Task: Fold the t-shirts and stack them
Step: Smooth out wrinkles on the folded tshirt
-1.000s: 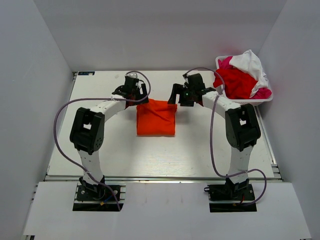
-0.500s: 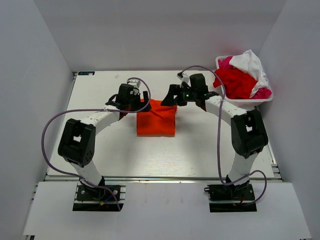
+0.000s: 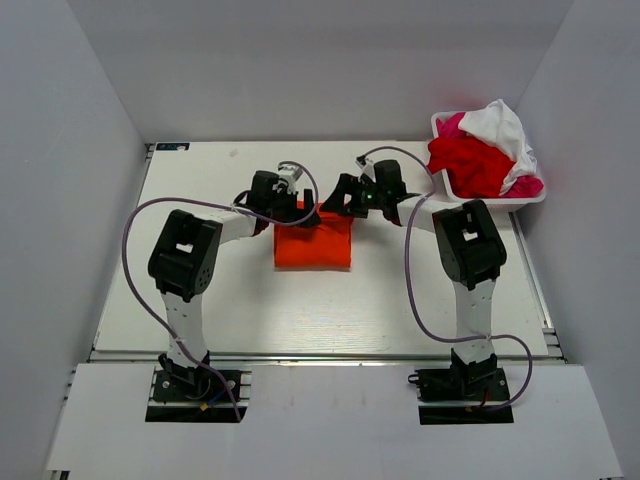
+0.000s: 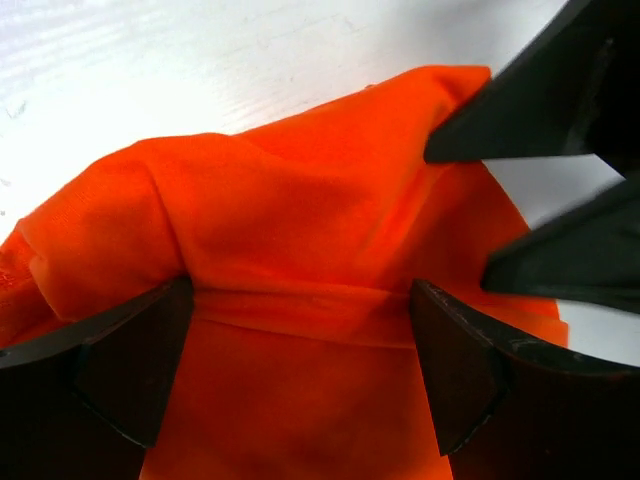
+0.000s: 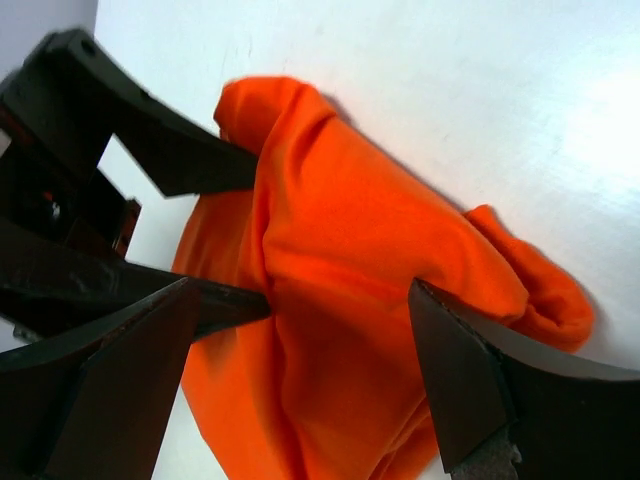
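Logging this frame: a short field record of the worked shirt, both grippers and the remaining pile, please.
worked item: orange t-shirt, folded to a rectangle, lying on the table
left gripper: open, straddling the shirt's far edge
right gripper: open, straddling the same edge, facing the left gripper
remaining pile: red t-shirt, white t-shirt, magenta-pink t-shirt heaped in the basket, far right

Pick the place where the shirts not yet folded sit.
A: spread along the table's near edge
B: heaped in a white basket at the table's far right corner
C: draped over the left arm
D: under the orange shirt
B: the heap of red, pink and white shirts fills the white basket at the far right corner, and only the orange shirt lies out on the table.
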`<state>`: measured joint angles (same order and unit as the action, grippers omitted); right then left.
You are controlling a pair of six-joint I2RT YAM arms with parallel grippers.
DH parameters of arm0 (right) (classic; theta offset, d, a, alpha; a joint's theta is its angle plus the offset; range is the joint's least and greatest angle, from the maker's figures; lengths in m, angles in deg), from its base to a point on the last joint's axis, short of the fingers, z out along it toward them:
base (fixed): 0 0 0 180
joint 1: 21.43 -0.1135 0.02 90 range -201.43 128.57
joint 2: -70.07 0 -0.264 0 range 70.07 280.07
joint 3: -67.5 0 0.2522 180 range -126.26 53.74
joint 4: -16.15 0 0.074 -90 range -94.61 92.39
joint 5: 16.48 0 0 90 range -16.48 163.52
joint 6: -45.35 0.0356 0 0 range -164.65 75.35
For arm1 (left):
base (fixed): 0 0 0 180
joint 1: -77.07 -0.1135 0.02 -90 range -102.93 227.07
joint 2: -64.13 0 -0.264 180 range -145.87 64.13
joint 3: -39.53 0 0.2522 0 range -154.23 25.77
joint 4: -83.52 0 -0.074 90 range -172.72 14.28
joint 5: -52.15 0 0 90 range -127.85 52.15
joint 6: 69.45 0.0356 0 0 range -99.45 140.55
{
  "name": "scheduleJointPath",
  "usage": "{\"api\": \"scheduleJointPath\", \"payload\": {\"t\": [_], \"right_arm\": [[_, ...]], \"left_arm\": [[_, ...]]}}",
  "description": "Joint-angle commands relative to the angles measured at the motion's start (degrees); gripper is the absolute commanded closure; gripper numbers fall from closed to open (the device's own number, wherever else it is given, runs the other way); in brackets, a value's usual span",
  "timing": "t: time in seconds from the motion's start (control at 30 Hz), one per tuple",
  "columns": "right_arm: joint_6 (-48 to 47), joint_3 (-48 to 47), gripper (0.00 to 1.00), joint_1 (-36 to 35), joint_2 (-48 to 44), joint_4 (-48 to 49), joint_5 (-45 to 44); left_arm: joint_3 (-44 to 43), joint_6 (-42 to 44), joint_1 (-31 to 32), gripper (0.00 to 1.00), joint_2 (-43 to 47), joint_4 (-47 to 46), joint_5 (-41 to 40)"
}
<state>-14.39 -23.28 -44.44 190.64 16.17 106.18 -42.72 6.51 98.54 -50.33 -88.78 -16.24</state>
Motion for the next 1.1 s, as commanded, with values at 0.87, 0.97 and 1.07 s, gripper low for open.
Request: {"api": "scheduleJointPath", "payload": {"t": [0.87,0.97,1.07], "right_arm": [[-7.1,9.2,0.10,2.9,-27.4,-3.9,-14.5],[-8.4,15.3,0.10,2.8,-32.7,-6.3,-19.4],[-9.2,19.5,0.10,2.7,-38.0,-10.2,-23.3]], "left_arm": [[-12.8,-0.6,0.1,0.00,15.7,24.6,-21.4],[-11.4,-1.8,0.1,0.00,15.7,29.4,-22.5],[-7.7,-3.0,0.1,0.00,15.7,29.4,-22.0]]}}
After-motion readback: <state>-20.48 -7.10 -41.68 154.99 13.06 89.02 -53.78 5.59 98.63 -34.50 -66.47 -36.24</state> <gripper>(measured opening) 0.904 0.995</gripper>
